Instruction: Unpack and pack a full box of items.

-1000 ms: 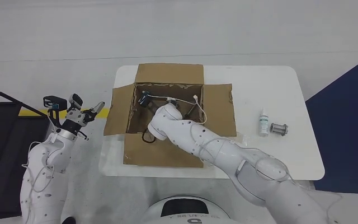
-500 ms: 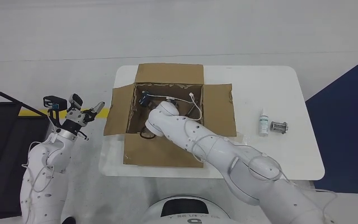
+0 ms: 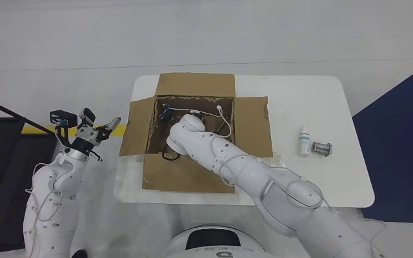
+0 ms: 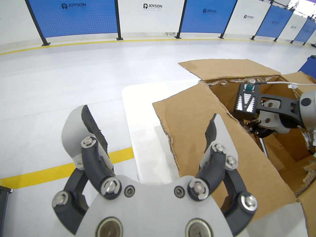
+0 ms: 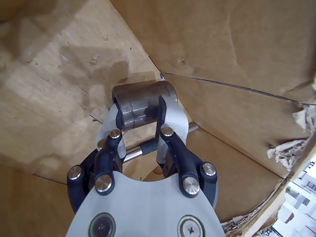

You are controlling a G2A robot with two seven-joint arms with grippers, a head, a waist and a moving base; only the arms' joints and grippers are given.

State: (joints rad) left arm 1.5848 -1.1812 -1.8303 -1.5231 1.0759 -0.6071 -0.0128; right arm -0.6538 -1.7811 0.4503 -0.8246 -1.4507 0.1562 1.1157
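An open cardboard box [image 3: 251, 126] stands on the white table [image 3: 310, 97]. My right arm [image 3: 213, 151] goes down into it. On the box floor, near a corner, lies a short dark metal cylinder [image 5: 142, 94], and my right gripper [image 5: 138, 110] is closing on it, one finger at its end and the other across its side. A thin metal rod [image 5: 133, 154] lies on the floor beneath the gripper. My left gripper [image 4: 149, 115] hangs open and holds nothing, off the table's left edge beside the box's left flap [image 4: 197, 129]; the top view shows this gripper [image 3: 103, 129] too.
A small white spray bottle [image 3: 304, 142] and a small metal part [image 3: 322, 148] lie on the table right of the box. A white cable [image 3: 222, 119] runs from the right wrist over the box. The box walls stand close around the right gripper.
The right arm has shifted a little to the left and lower inside the box, and its white cable moved with it. The left arm has not moved.
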